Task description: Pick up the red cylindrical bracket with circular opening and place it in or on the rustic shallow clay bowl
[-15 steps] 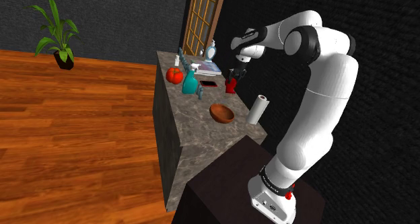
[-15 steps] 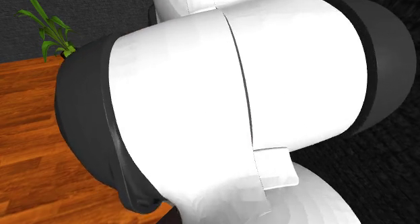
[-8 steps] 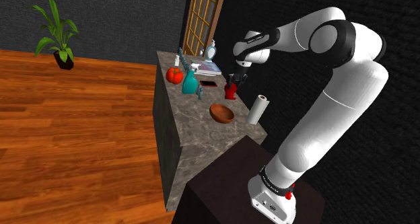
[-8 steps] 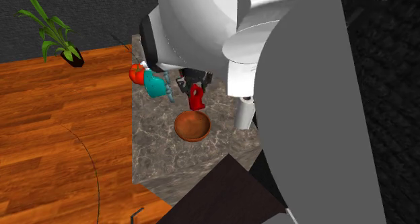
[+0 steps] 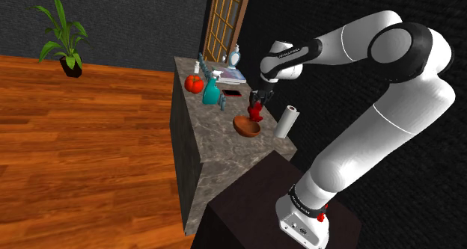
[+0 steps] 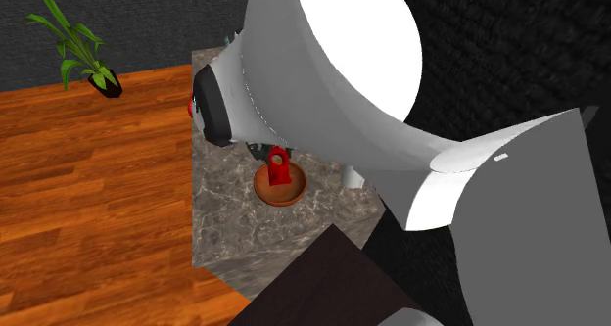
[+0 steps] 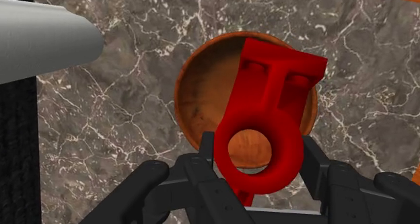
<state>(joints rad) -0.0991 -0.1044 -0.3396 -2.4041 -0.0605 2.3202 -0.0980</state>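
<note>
Gripper: the black gripper (image 7: 259,163) is pinching the red bracket (image 7: 276,88), with 2 fingers (image 7: 208,148) pressed on opposite flanks of its ring end, right over the bowl (image 7: 195,88).
Bracket: it's in the air above the bowl's middle, ring end up in the jaws and flat T-shaped foot pointing down at the bowl. I can see the bowl's brown inside straight through the circular opening.
Shoulder view: the bracket (image 5: 256,111) hangs from the gripper (image 5: 258,98) just above the bowl (image 5: 245,126), and whether it touches the rim I can't tell.
Second exterior view: same story, the bracket (image 6: 279,167) sits over the bowl (image 6: 264,190).
Bowl: shallow, brown and low-walled, resting on the marble counter (image 7: 121,135).
Beside the bowl: 1 white paper towel roll (image 5: 286,122) stands near it, apart from it.
Feel: my guess is stiff and solid, no give under the fingers, and light enough for 1 pinch.
Slip: the surface looks smooth and glossy, and the ring is round, so it could swivel in the jaws.
Best hold: the ring's 2 outer flanks, as now. The foot hanging low should keep it steady.
Release: hard on hard over a low rim, so I'd set it down low in the bowl.
</note>
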